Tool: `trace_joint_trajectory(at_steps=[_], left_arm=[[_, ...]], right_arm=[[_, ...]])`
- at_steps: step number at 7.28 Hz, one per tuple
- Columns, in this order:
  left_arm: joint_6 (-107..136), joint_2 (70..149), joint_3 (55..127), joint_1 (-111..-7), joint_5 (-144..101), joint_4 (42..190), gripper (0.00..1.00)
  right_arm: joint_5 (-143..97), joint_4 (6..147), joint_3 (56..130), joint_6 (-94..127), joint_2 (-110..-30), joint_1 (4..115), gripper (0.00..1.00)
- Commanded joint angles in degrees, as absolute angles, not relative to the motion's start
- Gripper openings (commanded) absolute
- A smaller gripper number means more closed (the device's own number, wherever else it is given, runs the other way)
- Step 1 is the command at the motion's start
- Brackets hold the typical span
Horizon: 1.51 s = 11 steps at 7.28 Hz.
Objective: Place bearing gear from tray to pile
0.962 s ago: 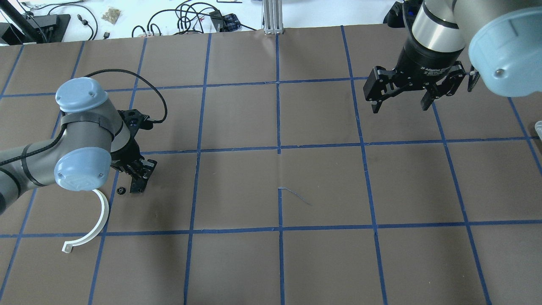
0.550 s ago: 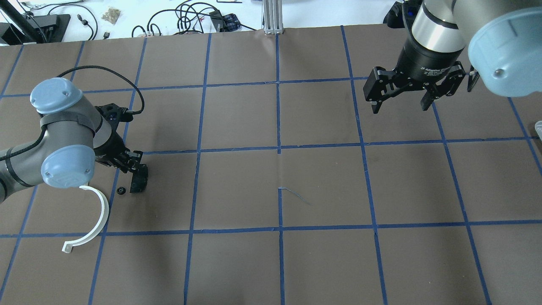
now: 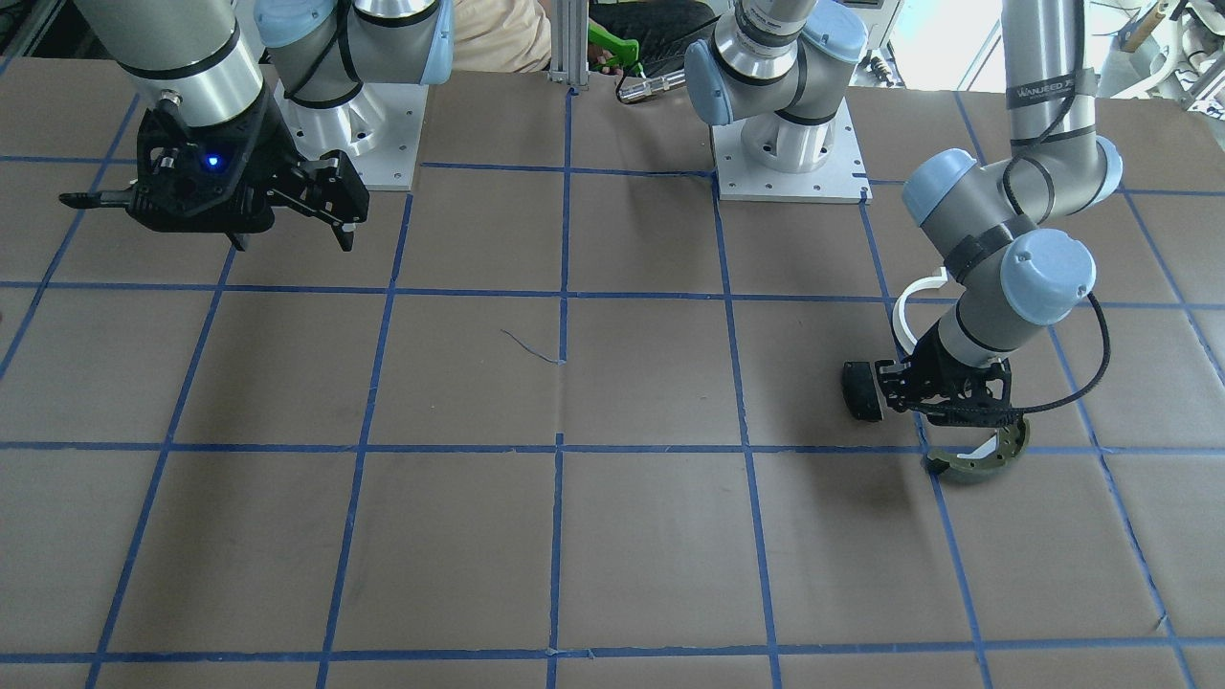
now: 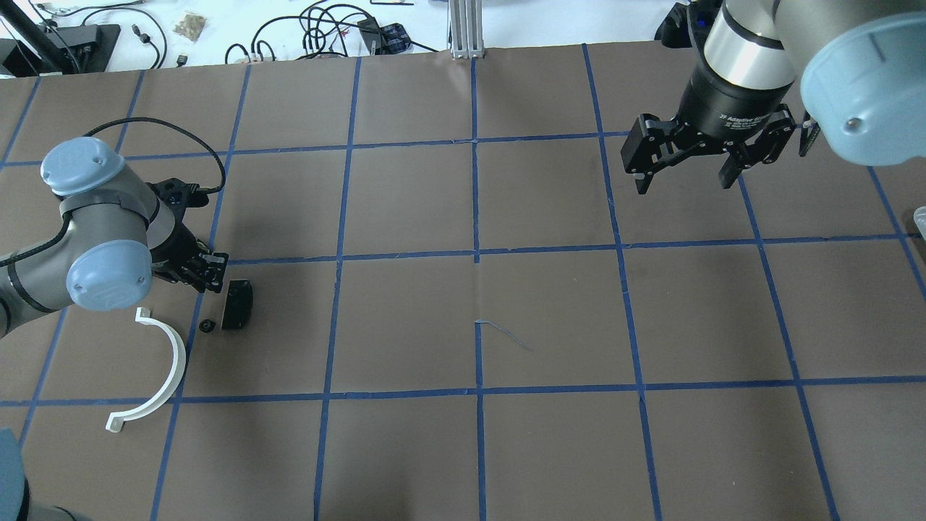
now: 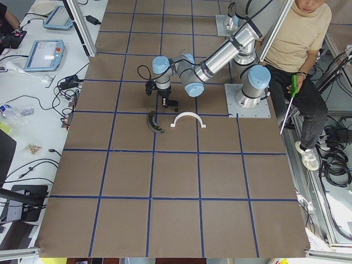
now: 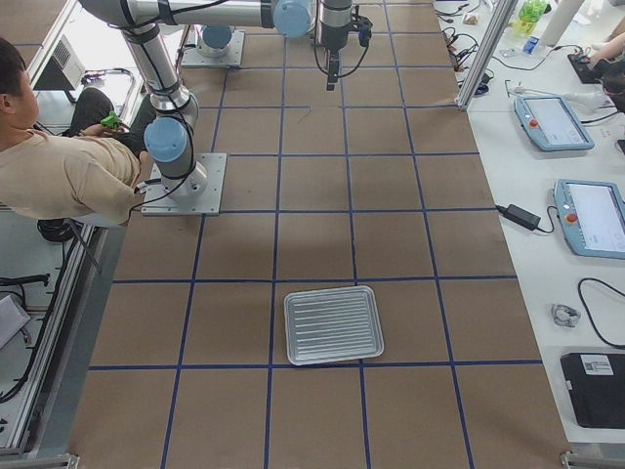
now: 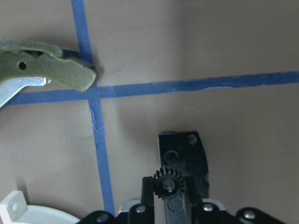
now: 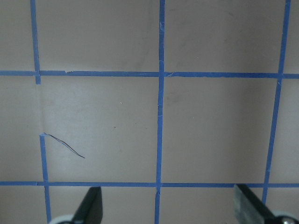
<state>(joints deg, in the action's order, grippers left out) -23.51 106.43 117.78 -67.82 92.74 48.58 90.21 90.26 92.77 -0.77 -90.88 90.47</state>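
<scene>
Drawn back since a second ago from right over the black pad (image 4: 236, 304) to just beside its left edge, toward the far end: left tool (image 4: 208, 275), with the wrist above it. No shift elsewhere: right tool (image 4: 684, 181) as before, well apart on the pad's right and beyond it, spread wide and empty. Left tool nearly closed, with a gear between its fingers. Down on the table (image 4: 550, 318), just beside the pad's near left corner, between pad and white half-ring (image 4: 179, 362): another gear (image 4: 207, 325). So on the robot's side of the left tool and close to it, left arm by far the nearer. Lying flat, teeth all round, hub facing up, hence no long axis to line up with. Off the pad's far left, olive shoe (image 7: 56, 70). Well apart from the pad, tray (image 6: 332, 325), bare. Held gear still to be set down and let go, minding the pad.
</scene>
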Motion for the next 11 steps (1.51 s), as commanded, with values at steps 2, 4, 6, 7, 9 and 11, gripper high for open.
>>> trace_joint_trajectory(at_steps=[2,4,6,7,9,11], left_arm=[[-23.8,108.0,118.0,-66.2,92.9,47.2,0.00],[-23.6,108.5,118.1,-66.3,92.9,47.3,0.71],[-23.5,107.6,117.9,-66.4,92.9,48.1,1.00],[-23.2,105.9,117.4,-67.7,93.0,49.6,1.00],[-20.0,100.0,115.6,-69.9,92.6,57.4,1.00],[-10.6,94.4,105.7,-77.6,93.2,75.8,1.00]], right_arm=[[90.2,90.3,92.8,-0.7,-90.9,90.5,1.00],[90.2,90.3,92.7,-0.7,-90.9,90.4,1.00],[90.2,90.3,92.8,-0.6,-90.9,90.5,1.00],[90.2,90.4,92.7,-0.6,-90.9,90.4,1.00],[90.2,90.4,92.7,-0.6,-90.9,90.4,1.00],[90.2,90.4,92.7,-0.6,-90.9,90.4,1.00]])
